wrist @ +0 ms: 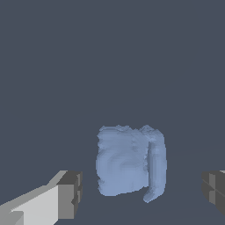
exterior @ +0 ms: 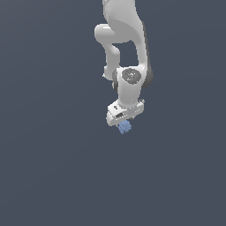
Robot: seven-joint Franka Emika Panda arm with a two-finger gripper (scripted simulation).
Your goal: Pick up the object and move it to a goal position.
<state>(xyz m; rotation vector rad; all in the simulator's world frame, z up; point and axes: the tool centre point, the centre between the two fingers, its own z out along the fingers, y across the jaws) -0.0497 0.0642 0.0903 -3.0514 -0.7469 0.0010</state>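
One gripper (wrist: 140, 193) is hanging wide open, gripping nothing. Its fingers (wrist: 70, 195) are flanking the light-blue object (wrist: 129, 162), clear gaps showing either side.

Backdrop (exterior: 48, 176): one even slate grey-blue field that fills the exterior view from edge to edge.
Wrist view backdrop (wrist: 110, 57): the same flat grey-blue, with only a very faint change of tone across it.
Walls and floor: cannot be told apart; no seam, corner or horizon line shows.
Furniture and windows: cannot tell of any; only the plain field shows.
Light: soft and even, with no cast shadow visible on the field.
Texture: smooth, unpatterned, matte.
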